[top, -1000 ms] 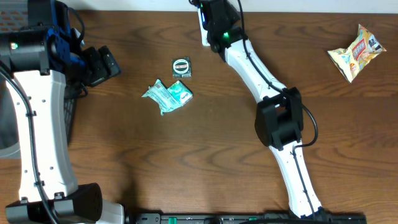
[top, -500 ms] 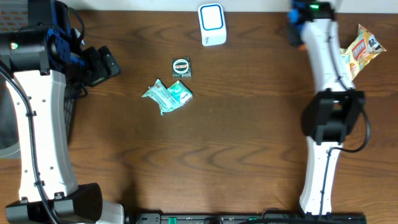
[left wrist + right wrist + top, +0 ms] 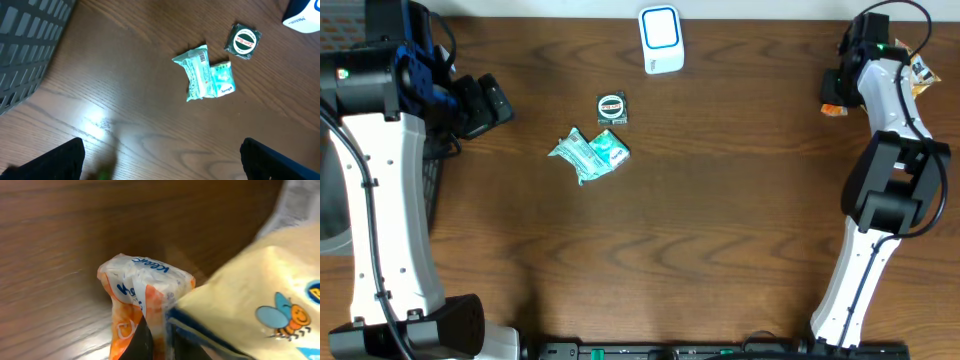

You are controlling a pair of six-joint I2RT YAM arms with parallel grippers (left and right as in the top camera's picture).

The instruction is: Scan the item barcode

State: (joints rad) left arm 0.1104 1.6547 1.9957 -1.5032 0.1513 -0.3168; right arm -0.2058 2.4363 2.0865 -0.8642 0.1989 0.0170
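My right gripper (image 3: 162, 342) is shut on an orange and white packet (image 3: 135, 295), pinched between its dark fingers just above the wood. From overhead that packet (image 3: 832, 109) shows as an orange scrap under the right gripper (image 3: 840, 92) at the far right back. The white and blue scanner (image 3: 661, 39) stands at the back centre, well left of it. My left gripper (image 3: 162, 170) is open with nothing in it, hovering over bare table; overhead it (image 3: 485, 104) sits at the left.
A yellow snack bag (image 3: 260, 295) with a bee print lies right against the held packet, mostly hidden by the arm overhead. A green packet (image 3: 590, 152) and a square black sachet (image 3: 611, 108) lie left of centre. A grey basket (image 3: 25, 45) stands at the left edge.
The right arm has swung from over the scanner across to the far right, carrying the orange packet, and now sits low beside the yellow bag. The left arm has not moved.
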